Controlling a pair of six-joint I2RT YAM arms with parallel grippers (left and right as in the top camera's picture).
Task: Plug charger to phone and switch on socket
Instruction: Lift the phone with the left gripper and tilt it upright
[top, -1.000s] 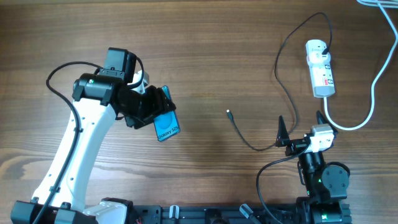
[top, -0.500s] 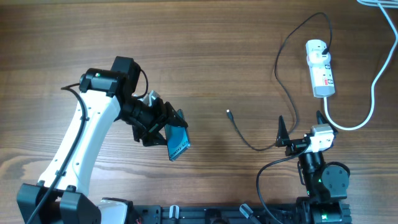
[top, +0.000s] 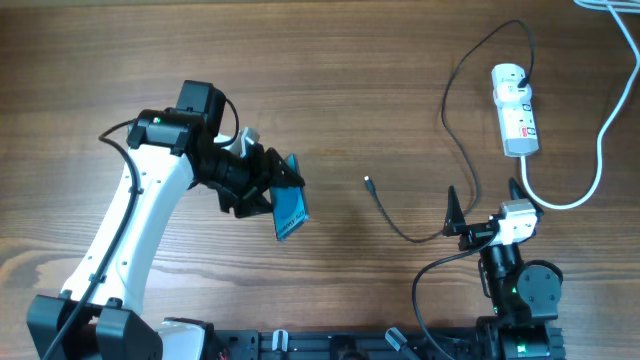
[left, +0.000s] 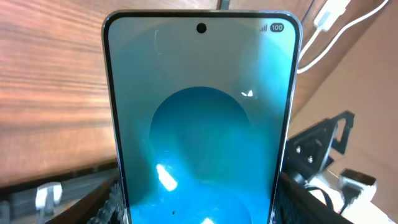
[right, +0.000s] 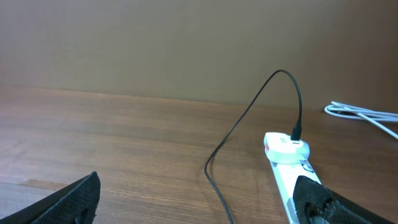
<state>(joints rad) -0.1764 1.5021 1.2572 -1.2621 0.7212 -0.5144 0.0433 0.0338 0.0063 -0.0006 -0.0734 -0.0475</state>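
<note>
- The left gripper (top: 272, 192), black on a white arm, is clamped on one end of the small silver-edged smartphone with a cyan-blue screen (top: 291, 214).
- The phone is left of centre over the brown wooden table (top: 330, 90). It is tilted, with its free end pointing toward the near right.
- In the left wrist view the phone (left: 199, 124) fills the picture, screen facing the camera. The black textured fingers (left: 111, 198) press against its two long edges near the bottom.
- The long thin black charger cable (top: 445, 100) lies loose on the table to the right of the phone. Its small metal-tipped connector (top: 368, 181) rests on the wood, apart from the phone.
- The cable's black plug (top: 523, 82) sits in the far end of the white elongated power strip with red markings (top: 515, 115), at the table's far right.
- A thick white cord (top: 600, 150) loops away from the strip's near end.
- The right gripper (top: 483, 200) is at the near right, close to a bend of the cable, jaws spread wide and holding nothing.
- In the right wrist view its black fingers (right: 74, 200) stand far apart at the lower corners. The strip (right: 287, 155) and plug (right: 296, 132) lie ahead.
</note>
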